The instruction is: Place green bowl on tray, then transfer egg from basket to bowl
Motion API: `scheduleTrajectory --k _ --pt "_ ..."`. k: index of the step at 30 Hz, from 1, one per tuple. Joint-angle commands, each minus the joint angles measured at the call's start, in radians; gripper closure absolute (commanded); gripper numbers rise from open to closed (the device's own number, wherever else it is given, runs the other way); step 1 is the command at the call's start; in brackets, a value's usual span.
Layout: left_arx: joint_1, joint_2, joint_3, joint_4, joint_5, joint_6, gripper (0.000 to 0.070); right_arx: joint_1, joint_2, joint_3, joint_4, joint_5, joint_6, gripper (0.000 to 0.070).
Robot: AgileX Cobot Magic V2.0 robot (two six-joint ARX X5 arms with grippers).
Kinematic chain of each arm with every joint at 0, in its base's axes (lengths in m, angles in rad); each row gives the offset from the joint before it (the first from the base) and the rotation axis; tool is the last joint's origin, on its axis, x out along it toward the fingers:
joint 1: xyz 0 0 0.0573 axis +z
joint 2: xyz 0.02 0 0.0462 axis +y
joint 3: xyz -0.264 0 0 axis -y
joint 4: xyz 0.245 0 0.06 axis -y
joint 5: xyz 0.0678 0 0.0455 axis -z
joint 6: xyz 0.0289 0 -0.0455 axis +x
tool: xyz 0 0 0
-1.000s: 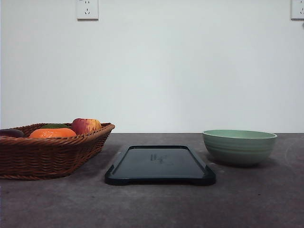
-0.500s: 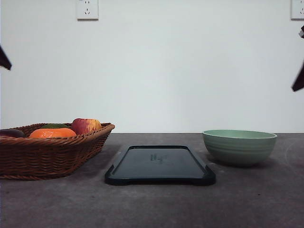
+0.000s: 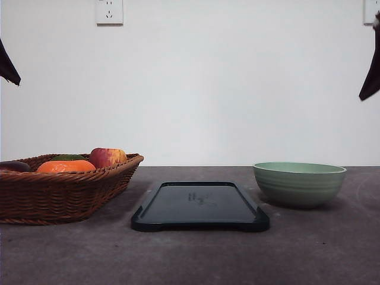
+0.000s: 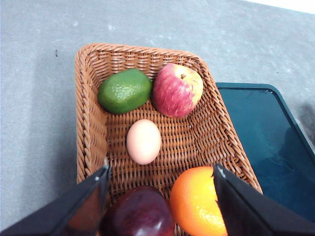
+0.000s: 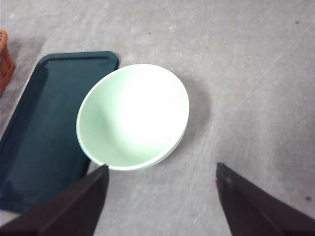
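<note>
The pale green bowl (image 3: pixel 299 184) stands empty on the table, right of the dark tray (image 3: pixel 200 205). The tray lies bare in the middle. At the left sits the wicker basket (image 3: pixel 59 190), with the egg (image 4: pixel 143 141) lying on its floor among fruit. My left gripper (image 4: pixel 161 169) hangs open high above the basket, nearer the plum and orange than the egg. High above the table, my right gripper (image 5: pixel 161 168) is open too, short of the near rim of the bowl (image 5: pixel 133 115). One dark finger (image 3: pixel 7 65) of the left and one finger (image 3: pixel 371 71) of the right show at the front view's top corners.
Around the egg in the basket lie an avocado (image 4: pixel 124 90), a red apple (image 4: pixel 177 90), an orange (image 4: pixel 199 201) and a dark plum (image 4: pixel 140 214). The tray (image 5: pixel 44 128) lies close beside the bowl. A white wall stands behind the grey table.
Both arms have come into the front view at its top corners; one second ago neither showed. Bowl, tray and basket have not moved.
</note>
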State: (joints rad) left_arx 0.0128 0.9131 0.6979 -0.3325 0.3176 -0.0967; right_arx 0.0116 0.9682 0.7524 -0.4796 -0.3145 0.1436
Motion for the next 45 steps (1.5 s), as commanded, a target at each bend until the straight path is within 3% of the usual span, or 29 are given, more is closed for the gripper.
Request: scheduleTrajectory --k 1,6,15,23,37,43,45 --pt "0.000 0.004 0.019 0.013 0.006 0.005 0.0275 -0.002 0.035 0.058 -0.057 0.000 0.014 0.0287" --pt "0.000 0.004 0.019 0.012 0.006 -0.001 0.0274 -0.002 0.156 0.239 -0.249 0.000 0.006 0.0292" --pt "0.000 0.004 0.019 0.011 0.006 -0.001 0.0275 -0.001 0.466 0.531 -0.477 0.002 -0.108 0.0292" --pt "0.000 0.004 0.019 0.011 0.006 -0.001 0.0275 0.000 0.700 0.660 -0.458 0.005 -0.126 0.0312" --pt "0.000 0.004 0.019 0.011 0.006 -0.002 0.0275 0.011 0.881 0.669 -0.377 0.005 -0.133 0.0373" --pt "0.000 0.004 0.019 0.011 0.006 -0.002 0.0275 0.019 0.929 0.669 -0.379 0.005 -0.133 0.0502" --pt "0.000 0.004 0.019 0.011 0.006 -0.002 0.0275 0.020 0.934 0.669 -0.381 0.005 -0.133 0.0594"
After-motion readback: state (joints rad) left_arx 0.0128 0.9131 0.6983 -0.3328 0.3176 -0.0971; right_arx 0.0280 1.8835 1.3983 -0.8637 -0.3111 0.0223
